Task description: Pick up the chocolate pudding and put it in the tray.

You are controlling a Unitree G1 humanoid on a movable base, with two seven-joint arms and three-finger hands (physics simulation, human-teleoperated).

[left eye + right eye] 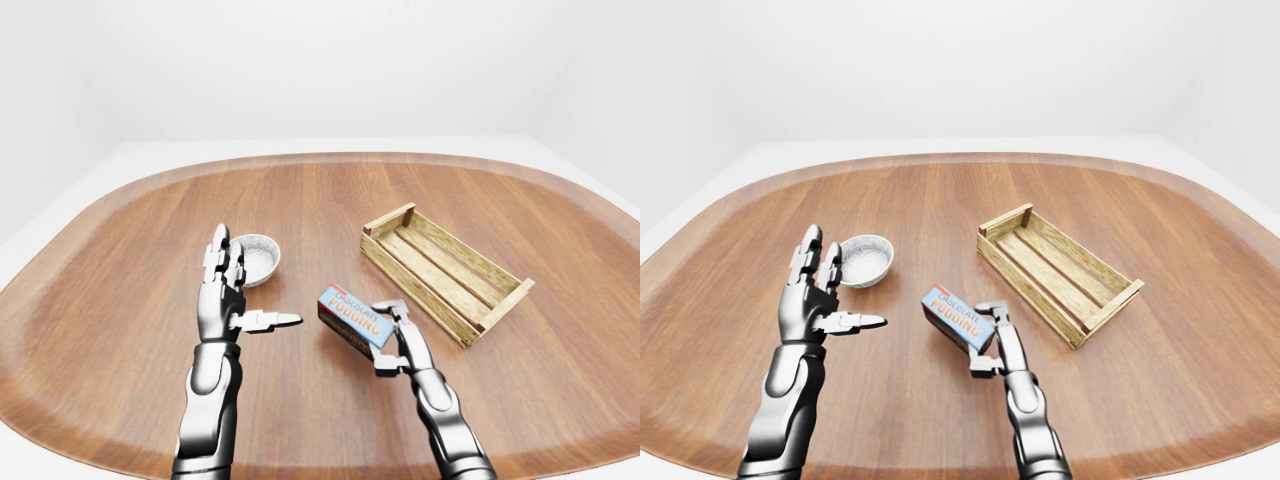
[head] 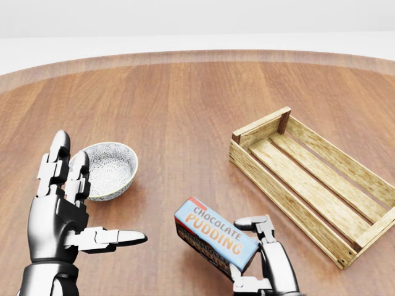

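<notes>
- Right hand (image 2: 262, 259) grips the chocolate pudding box (image 2: 216, 242) at its right end: one finger curls over the top right corner, thumb tip shows under the low right corner, so the digits pinch the box between them.
- Box appears tilted, left end higher; looks lifted off the wooden table (image 2: 185, 111), though contact with the table can't be confirmed from these views.
- Box sits low centre in the head view, between the two hands, much nearer the right hand, which is touching it.
- Long axis runs upper-left to lower-right in the head view, label face up toward the camera.
- Wooden tray (image 2: 308, 179) lies to the right and upward of the box in the head view, well apart, empty slats visible; its long axis also runs upper-left to lower-right.
- Judgement: coming move is a carry rightward and up-view over the tray's near long wall; box axis roughly matches the tray axis, so little turning should be needed.
- Right arm is the nearer one to the tray; left would have to cross over.
- Left hand (image 2: 62, 209) is spread, holds nothing: fingers upright, thumb sticking out to the right, just beside the patterned bowl (image 2: 111, 169).
- Box look: flat rectangular carton, light blue top, orange "CHOCOLATE PUDDING" lettering, red corner, dark brown side panel.
- Risk, as judgement: end-grip on a long box may let it swing or slip.
</notes>
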